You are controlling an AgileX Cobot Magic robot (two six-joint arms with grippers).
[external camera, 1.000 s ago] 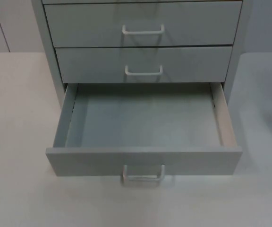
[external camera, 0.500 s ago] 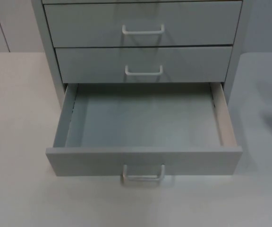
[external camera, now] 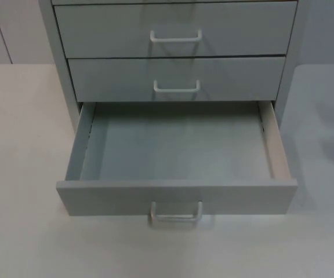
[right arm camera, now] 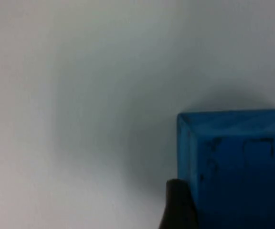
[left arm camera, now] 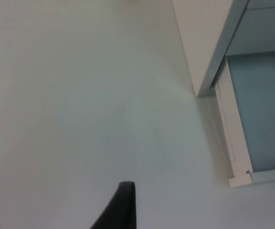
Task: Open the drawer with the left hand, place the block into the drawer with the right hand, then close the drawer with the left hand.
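Bottom drawer (external camera: 175,150) open, empty; right tool (right arm camera: 178,205) beside blue block (right arm camera: 235,167), grip state unclear; left tool (left arm camera: 123,205) waits over tabletop (left arm camera: 70,95), state unclear; check grip on block first

I see a matt grey cabinet (external camera: 60,69), painted smooth; its open drawer (external camera: 175,197) has the same dull finish, with a glossy pale handle (external camera: 176,215). Just beside my right fingertip (right arm camera: 178,210), which is matt black, the block (right arm camera: 235,167) looks like smooth blue plastic. The table (external camera: 22,145) is plain matt white.
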